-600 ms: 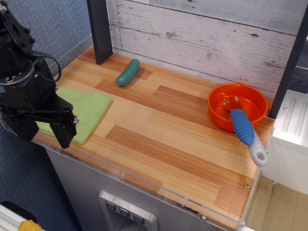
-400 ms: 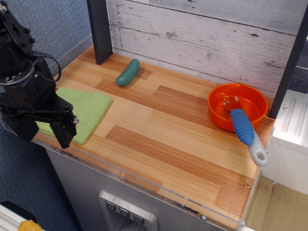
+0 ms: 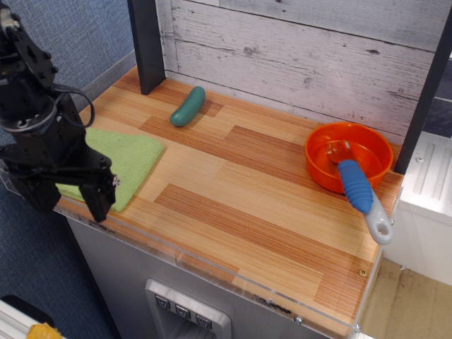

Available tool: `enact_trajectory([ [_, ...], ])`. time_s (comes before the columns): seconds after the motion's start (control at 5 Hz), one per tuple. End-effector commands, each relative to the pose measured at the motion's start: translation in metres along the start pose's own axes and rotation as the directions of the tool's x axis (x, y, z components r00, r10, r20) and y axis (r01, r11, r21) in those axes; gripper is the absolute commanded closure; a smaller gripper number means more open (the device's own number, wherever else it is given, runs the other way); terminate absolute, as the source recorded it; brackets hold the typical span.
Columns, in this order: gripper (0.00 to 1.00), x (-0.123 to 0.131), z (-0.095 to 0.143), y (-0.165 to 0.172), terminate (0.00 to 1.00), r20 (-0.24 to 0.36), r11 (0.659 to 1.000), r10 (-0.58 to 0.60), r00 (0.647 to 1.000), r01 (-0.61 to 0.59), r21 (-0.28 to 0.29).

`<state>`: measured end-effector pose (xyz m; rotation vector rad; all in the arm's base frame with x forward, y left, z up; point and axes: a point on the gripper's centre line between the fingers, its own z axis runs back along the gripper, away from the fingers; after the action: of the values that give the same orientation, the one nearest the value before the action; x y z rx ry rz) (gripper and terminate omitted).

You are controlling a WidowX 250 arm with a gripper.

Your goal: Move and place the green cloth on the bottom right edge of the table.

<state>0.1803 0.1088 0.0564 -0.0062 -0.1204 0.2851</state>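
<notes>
Flat still, green cloth (image 3: 126, 164) square-on at table's (image 3: 247, 212) near-left corner, parted hand (image 3: 67, 200) above.

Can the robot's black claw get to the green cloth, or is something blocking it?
Probably yes. The gripper hangs over the near left corner of the green cloth, and nothing lies on the cloth. The teal pickle and orange bowl sit well away.
</notes>
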Motion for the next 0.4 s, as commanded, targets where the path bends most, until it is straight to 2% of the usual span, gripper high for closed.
enact_trajectory([
  [0.0,0.0,0.048,0.008,0.011,0.0,0.081,0.998,0.03,0.996,-0.035,0.057],
  [0.2,0.0,0.068,-0.008,0.012,0.0,0.078,0.997,0.005,0.997,-0.011,0.082],
])
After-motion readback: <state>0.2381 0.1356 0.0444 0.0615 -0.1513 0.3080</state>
